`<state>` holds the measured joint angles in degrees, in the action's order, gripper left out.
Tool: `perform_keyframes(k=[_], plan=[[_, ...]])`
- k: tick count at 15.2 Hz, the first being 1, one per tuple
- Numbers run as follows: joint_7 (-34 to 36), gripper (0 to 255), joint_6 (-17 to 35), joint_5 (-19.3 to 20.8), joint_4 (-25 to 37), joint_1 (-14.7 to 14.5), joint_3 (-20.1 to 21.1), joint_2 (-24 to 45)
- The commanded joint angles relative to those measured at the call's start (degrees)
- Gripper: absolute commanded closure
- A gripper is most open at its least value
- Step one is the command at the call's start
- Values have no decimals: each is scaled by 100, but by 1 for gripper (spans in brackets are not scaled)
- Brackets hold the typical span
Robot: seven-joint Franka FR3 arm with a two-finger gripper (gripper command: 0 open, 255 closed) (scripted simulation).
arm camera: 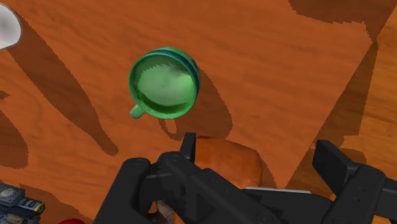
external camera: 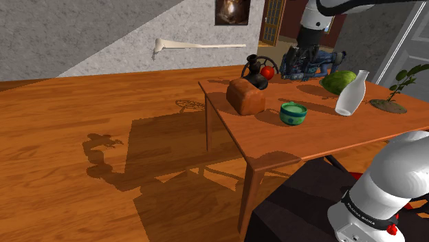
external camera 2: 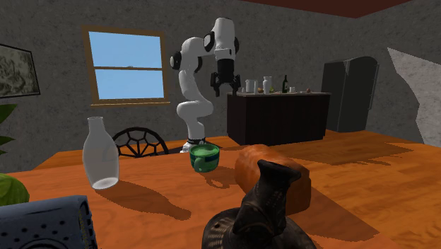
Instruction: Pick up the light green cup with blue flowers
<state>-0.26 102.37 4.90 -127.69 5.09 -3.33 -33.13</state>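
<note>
Over by the counter edge closest to the stand, the green cup with the blue band is being shown upright, handle and all, sitting between the brown loaf and the white bottle. The end effector is being held well above it, fingers spread wide, nothing being gripped.

Grey walls, wood floor, blue-sky window, dark counter.
</note>
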Motion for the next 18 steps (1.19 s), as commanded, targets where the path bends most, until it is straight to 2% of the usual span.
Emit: perform_keyframes(k=[1, 10, 18], plan=[[194, 0, 220, 6, 17, 140, -101, 353], [1079, 0, 835, -139, 492, 625, -494, 1980], [1707, 0, 1208, -471, 996, 1016, -908, 3355]])
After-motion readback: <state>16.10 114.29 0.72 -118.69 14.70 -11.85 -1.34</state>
